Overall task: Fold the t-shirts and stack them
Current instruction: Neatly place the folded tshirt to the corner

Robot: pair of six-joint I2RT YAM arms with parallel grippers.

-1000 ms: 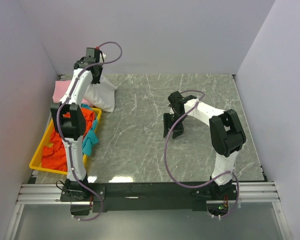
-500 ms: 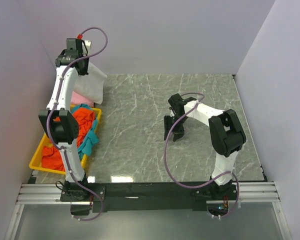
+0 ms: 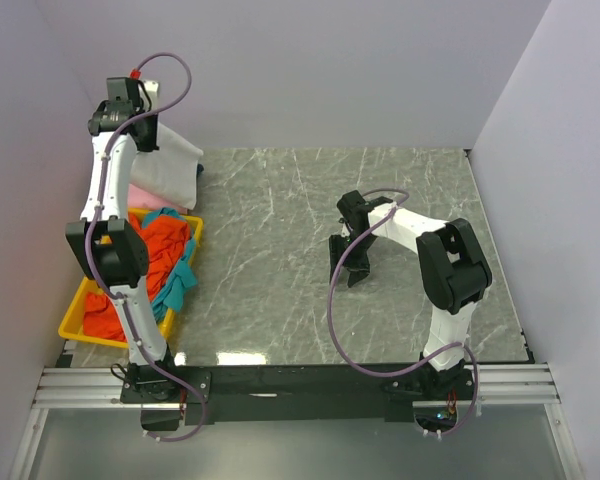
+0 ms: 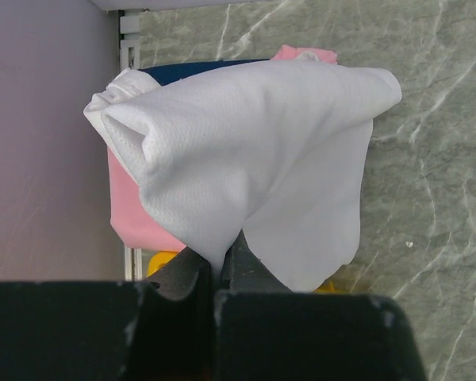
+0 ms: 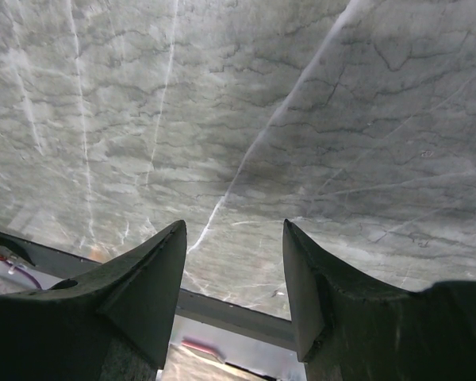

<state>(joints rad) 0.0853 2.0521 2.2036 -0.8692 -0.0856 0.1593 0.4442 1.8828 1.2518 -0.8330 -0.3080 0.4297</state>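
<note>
On the far left of the grey marble desk (image 3: 280, 300) stands the yellow tray (image 3: 70, 322), which holds the orange-red t-shirt (image 3: 165, 245) in a heap. The teal t-shirt (image 3: 183, 280) spills over the tray's right rim.

Beyond the tray, near the back corner, the white t-shirt (image 4: 254, 159) hangs bunched in the air. I judge this cloth light, limp and not fragile. It will sag and crumple, so a hold at one point cannot spread it. Better places to take it should be two corners, at the shoulders or along the hem, one arm on each.

Under it the pink t-shirt (image 4: 131, 218) lies flat by the wall; whether the white folds touch it I cannot tell.

The left fingers (image 4: 192, 274) are clenched on one pinch of the white cloth. The right fingers (image 5: 155, 274) are released with nothing between them, low over the bare stone and well apart from every shirt.

What may stand in the way is the left wall (image 3: 30, 200), close to the raised arm, and the tray with its heap, just beside the hanging shirt.
</note>
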